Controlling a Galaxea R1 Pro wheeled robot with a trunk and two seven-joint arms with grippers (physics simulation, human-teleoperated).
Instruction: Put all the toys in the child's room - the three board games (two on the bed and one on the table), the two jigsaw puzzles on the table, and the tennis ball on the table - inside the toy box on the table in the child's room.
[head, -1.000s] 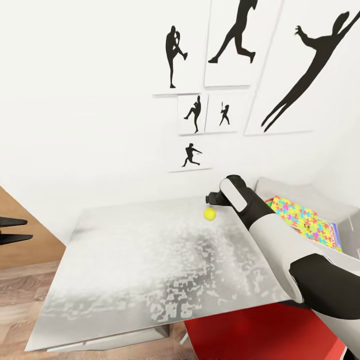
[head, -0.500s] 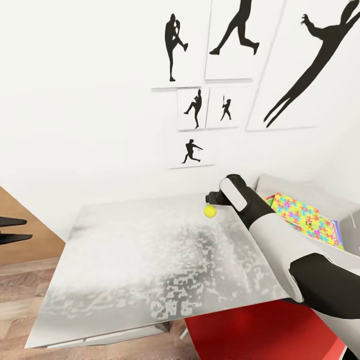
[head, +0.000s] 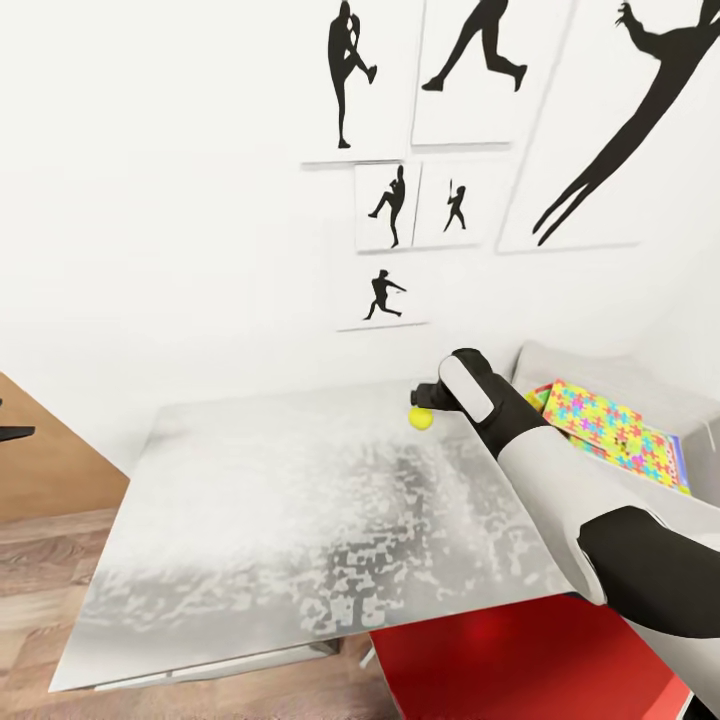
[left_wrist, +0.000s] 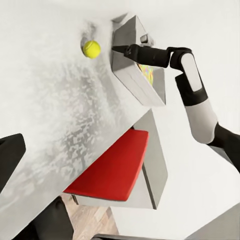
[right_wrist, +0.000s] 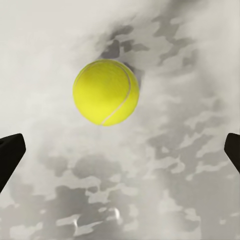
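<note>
Head view: one tennis ball (head: 420, 419), one toy box (head: 600, 380).

White wall (head: 180, 200) hung with black athlete silhouettes (head: 470, 60), wood floor (head: 40, 590) below.

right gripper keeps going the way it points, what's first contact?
Likely the tennis ball, ahead of the open fingertips of the right gripper; the table lies right behind. Depth to the ball unclear.
</note>
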